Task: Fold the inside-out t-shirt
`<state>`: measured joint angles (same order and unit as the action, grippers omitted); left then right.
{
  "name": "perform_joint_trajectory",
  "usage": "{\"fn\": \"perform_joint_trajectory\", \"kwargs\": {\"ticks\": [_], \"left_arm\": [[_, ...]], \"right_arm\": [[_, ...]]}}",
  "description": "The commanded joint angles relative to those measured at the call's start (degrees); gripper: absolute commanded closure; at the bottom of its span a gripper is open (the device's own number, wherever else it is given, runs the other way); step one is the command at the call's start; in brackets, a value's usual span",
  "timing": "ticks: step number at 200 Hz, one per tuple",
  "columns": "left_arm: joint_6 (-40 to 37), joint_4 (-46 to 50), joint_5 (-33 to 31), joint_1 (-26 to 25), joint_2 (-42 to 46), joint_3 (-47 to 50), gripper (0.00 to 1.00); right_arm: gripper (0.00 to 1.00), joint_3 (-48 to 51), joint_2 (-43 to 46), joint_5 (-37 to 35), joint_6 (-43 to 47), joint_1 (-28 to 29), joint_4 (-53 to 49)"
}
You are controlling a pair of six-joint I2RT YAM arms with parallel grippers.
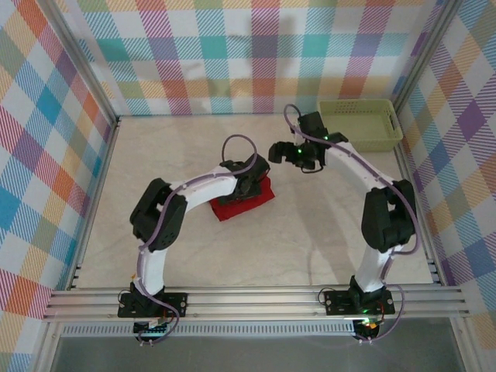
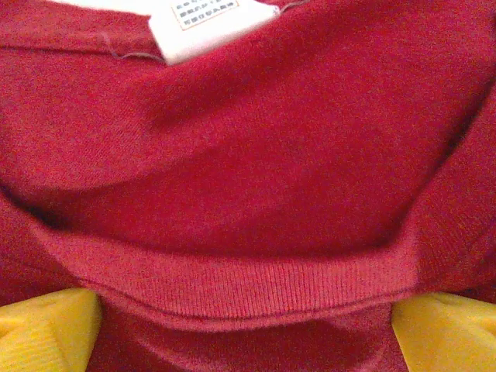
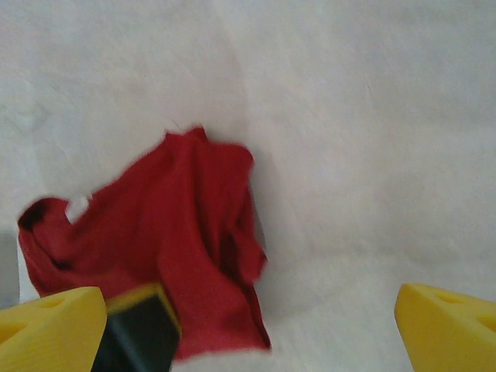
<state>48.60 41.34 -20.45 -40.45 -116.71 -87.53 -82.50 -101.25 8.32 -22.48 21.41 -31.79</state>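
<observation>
Red t-shirt [image 1: 230, 208] bunched, under left gripper [image 1: 253, 186]

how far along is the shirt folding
Done: the t-shirt is gathered into a small bundle at mid-table, its white label showing. In hand: nothing is gripped. The left gripper sits open right over the cloth, and the right gripper is open above the bare table beside it. Left: the bundle looks lumpy rather than flat, so it probably needs neatening.

Multicoloured plaid fabric walls [image 1: 232, 54] enclose a cream-white tabletop [image 1: 186, 256] under soft, even light. Silver aluminium rails [image 1: 256, 298] frame its edges; a pale green plastic basket [image 1: 358, 124] rests on it.
</observation>
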Motion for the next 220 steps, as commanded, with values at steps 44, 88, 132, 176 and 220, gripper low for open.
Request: {"fn": "perform_joint_trajectory", "kwargs": {"ticks": [44,88,132,176,220], "left_arm": [[-23.6,12.6,3.9,17.3,-9.1,-10.8,0.00],[-36.7,18.9,3.6,27.6,-12.0,-19.8,0.00],[-54.1,21.4,-5.8,34.2,-18.1,-27.5,0.00],[-60.5,24.0,-10.0,35.7,-21.7,-34.6,0.00],[-59.1,20.0,-3.6,34.2,-15.5,-29.4,0.00]], "right_arm": [[0.02,15.6,21.3,-11.2,-1.3,-0.6,0.0],[0.01,21.2,33.2,-14.8,-1.1,-2.6,-2.8],[0.00,22.4,41.6,-18.2,0.3,-3.8,-6.8],[0.00,23.9,44.2,-18.2,-0.9,-3.9,-8.6],[0.00,25.2,42.7,-19.3,-0.6,-4.1,-6.2]]}}
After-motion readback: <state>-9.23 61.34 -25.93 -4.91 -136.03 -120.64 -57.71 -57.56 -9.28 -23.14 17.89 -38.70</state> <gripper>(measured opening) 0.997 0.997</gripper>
